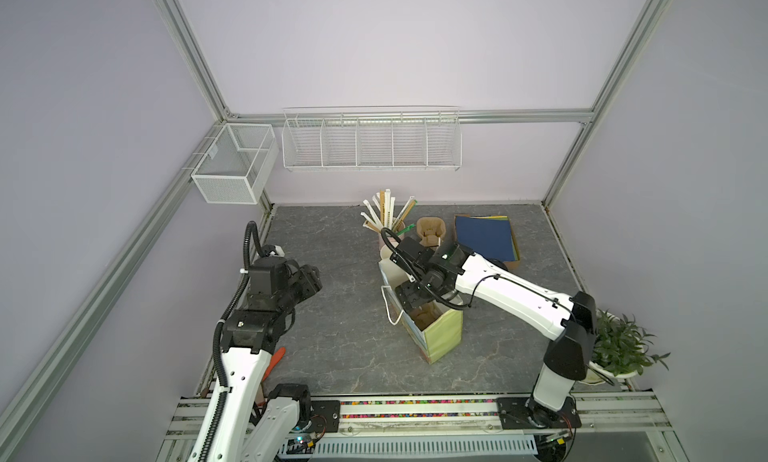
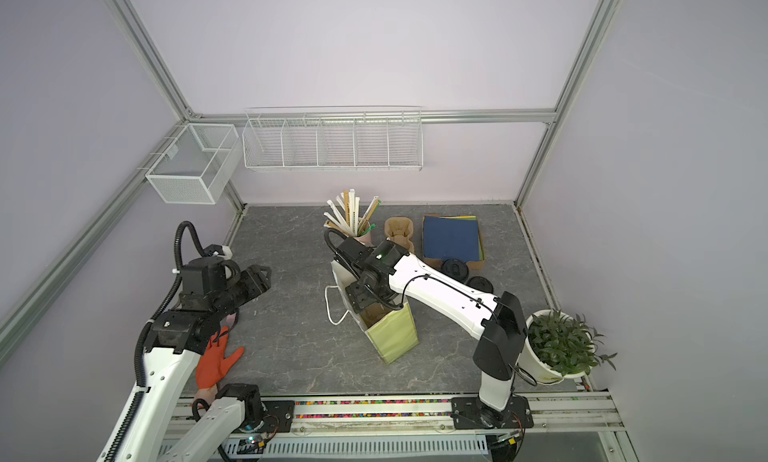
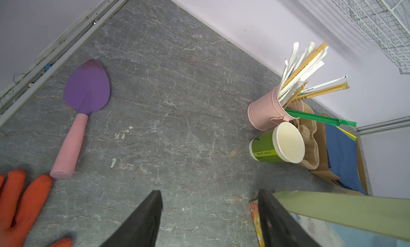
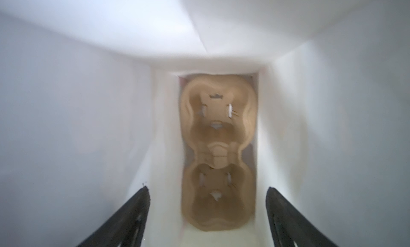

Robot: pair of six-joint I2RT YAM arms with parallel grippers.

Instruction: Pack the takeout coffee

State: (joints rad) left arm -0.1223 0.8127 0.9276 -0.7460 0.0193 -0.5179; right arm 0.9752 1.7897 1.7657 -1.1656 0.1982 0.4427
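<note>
The cup carrier (image 4: 218,146) lay flat on the floor of the paper bag (image 1: 442,335). In my judgement the sound course was a straight lift clear of its thin walls. The right gripper (image 4: 206,188) stood wide apart inside the bag, holding nothing, and the left gripper (image 3: 209,191) was likewise spread and empty. No black coffee cup was visible in any view.

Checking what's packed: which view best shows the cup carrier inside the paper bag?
The right wrist view: it looks down inside the bag onto the whole two-cup carrier, though blurred. Both top views catch only a brown sliver through the bag's mouth. Of the bag, the left wrist view shows just the outside.
</note>
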